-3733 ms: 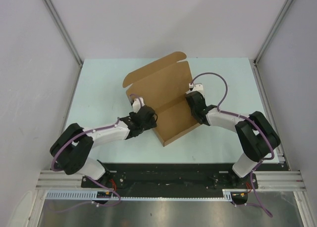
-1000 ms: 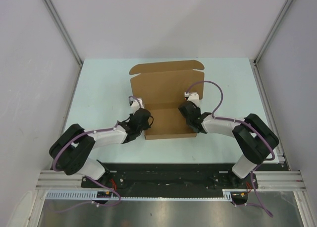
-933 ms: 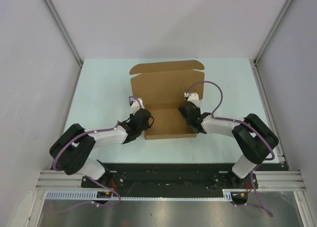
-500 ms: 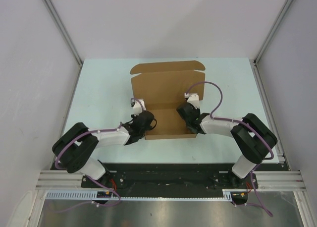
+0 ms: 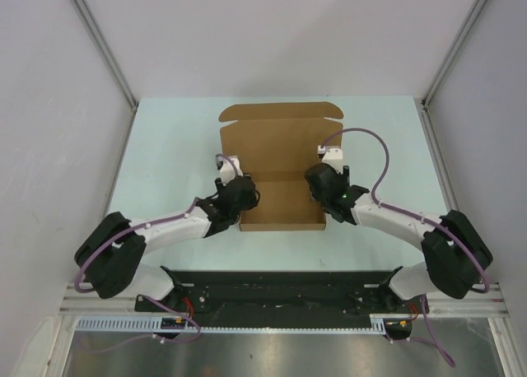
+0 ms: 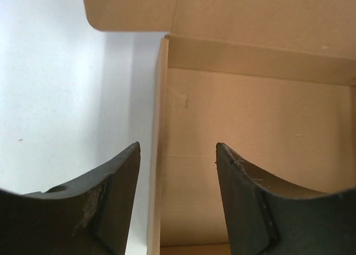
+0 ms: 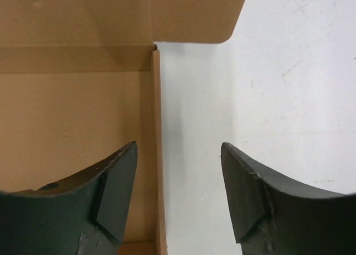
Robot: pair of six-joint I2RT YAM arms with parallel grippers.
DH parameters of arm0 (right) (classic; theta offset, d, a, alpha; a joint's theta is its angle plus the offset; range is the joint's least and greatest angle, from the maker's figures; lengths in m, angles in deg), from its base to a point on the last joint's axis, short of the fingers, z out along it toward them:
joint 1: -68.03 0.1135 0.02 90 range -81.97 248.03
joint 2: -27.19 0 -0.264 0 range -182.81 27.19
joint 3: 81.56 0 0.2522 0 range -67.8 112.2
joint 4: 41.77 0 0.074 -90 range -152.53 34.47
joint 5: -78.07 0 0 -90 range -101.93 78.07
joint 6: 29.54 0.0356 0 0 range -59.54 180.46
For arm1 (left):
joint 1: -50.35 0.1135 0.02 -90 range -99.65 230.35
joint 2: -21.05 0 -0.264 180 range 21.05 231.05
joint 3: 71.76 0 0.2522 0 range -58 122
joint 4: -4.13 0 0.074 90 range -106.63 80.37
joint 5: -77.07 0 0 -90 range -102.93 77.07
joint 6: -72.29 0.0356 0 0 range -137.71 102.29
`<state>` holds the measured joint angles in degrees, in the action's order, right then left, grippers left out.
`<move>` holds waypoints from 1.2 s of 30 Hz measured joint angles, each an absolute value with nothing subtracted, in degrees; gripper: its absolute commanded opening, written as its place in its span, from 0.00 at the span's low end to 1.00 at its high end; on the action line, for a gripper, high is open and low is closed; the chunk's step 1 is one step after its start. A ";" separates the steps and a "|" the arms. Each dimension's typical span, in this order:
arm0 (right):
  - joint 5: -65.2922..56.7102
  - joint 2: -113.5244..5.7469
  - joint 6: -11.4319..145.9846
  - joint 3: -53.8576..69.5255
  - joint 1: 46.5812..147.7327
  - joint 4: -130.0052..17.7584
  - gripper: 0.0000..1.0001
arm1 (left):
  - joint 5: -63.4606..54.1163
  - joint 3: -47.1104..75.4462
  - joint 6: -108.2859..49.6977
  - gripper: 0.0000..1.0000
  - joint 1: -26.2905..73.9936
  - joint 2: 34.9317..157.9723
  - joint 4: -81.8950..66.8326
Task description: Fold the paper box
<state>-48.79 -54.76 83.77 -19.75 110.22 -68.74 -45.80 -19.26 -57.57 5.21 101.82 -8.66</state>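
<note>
The paper box (image 5: 280, 159) is plain brown cardboard, a shallow tray near me with its lid lying open and flat towards the back. My left gripper (image 5: 239, 182) is open, its jaws astride the tray's upright left wall (image 6: 157, 171), one finger outside, one inside. My right gripper (image 5: 323, 174) is open, astride the upright right wall (image 7: 157, 155) the same way. Neither grips the card. The lid's rounded corner flaps show in the left wrist view (image 6: 128, 10) and the right wrist view (image 7: 197, 13).
The pale table (image 5: 165, 146) lies between grey side walls with metal posts (image 5: 99, 44). Purple cables (image 5: 362, 138) loop off both wrists. The black base rail (image 5: 280, 286) runs along the near edge.
Since 3.7 s ago the box has turned from a slant to square with the table. In the last half second both grippers lifted slightly along the side walls.
</note>
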 measured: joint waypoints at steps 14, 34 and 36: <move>-49.78 -32.84 76.87 -14.35 109.59 -73.46 0.78 | -47.08 -17.62 -53.61 0.71 5.16 83.15 -18.21; 3.07 -49.01 72.49 -20.64 78.20 -37.07 0.77 | -33.56 -24.35 -46.75 0.75 16.75 63.48 -10.72; 5.13 -51.00 72.47 -20.82 77.40 -35.89 0.77 | -33.21 -24.68 -46.71 0.75 16.94 63.79 -11.07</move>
<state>5.13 -51.00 72.47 -20.82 77.40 -35.89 -33.21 -24.68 -46.71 16.94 63.79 -11.07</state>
